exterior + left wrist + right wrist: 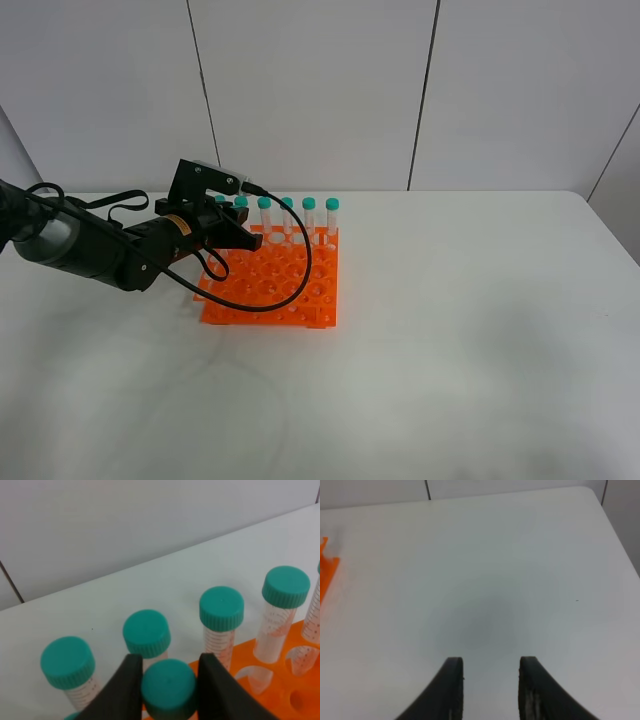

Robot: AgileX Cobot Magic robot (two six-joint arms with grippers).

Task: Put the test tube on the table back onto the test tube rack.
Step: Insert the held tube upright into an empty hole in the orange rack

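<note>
Over the back left corner of the orange rack (270, 280), the left hand (169, 680) gripped a tube (168, 689) by its green cap, one finger pressed on each side. The tube hung just in front of the row of other tubes (221, 608) standing in the rack, very near them. To do this step well, the hand should probably keep the tube straight up, line its tip over a free hole, and go down slowly without bumping the caps beside it. The right hand (490, 687) held nothing, its fingers apart above the bare white worktop (510, 570). Thin printed marks ran down the tubes, too small to read. No brand showed.
</note>
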